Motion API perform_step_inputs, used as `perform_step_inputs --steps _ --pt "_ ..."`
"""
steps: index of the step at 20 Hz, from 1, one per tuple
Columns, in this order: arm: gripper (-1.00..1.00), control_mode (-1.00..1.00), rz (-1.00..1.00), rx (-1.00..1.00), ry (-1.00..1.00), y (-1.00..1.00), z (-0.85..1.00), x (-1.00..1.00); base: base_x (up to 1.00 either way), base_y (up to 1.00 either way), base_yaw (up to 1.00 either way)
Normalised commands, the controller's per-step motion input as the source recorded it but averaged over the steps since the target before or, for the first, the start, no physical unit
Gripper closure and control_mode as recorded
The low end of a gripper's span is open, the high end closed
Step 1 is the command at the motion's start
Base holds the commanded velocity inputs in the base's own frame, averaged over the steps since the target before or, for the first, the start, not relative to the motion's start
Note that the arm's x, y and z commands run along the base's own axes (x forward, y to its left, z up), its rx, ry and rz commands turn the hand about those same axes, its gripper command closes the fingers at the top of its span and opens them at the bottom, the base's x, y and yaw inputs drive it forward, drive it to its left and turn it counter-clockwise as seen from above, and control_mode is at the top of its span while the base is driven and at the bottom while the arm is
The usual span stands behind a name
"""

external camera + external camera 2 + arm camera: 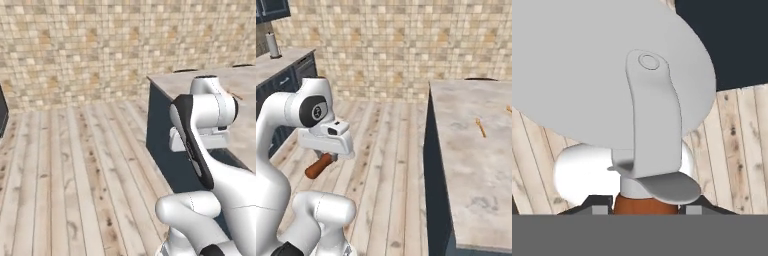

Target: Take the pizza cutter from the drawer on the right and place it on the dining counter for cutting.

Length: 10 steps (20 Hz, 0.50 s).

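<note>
While the pizza cutter [612,75] sits right up against the hand camera, we see its big grey wheel blade across the upper part of the hand view, a grey fork arm running down over the wheel's hub to a pale collar, and below that the top of the reddish-brown handle between the two dark fingertips [597,206]. We read the gripper [646,210] as partly closed, clamped on that handle, with the blade sticking out ahead of the hand. From the right base view we get the handle end [319,166] poking out below the white hand block, tilted down to the left, hanging above the plank floor [386,165]. The gripper itself shows below the hand there, its grey fingers on either side of the handle.

Cutter is in the air, not on any surface. The dining counter [476,165] lies off to the right in the right base view, well apart from the cutter, beige marbled top on a dark blue base. Two small orange-brown bits [480,127] lie on its top; too small for us to identify. Behind it all runs a tan mosaic tile wall [85,45]. In the left base view the arm's elbow stands in front of the counter corner [170,82].
</note>
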Motion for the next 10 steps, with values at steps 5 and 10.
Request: perform_step_inputs --steps 5,10 --pt "1.00 1.00 0.00 0.00 0.00 0.00 0.00 0.00 1.00 0.97 -0.06" --pt "1.00 1.00 0.00 0.00 0.00 0.00 0.00 0.00 1.00 0.77 -0.07"
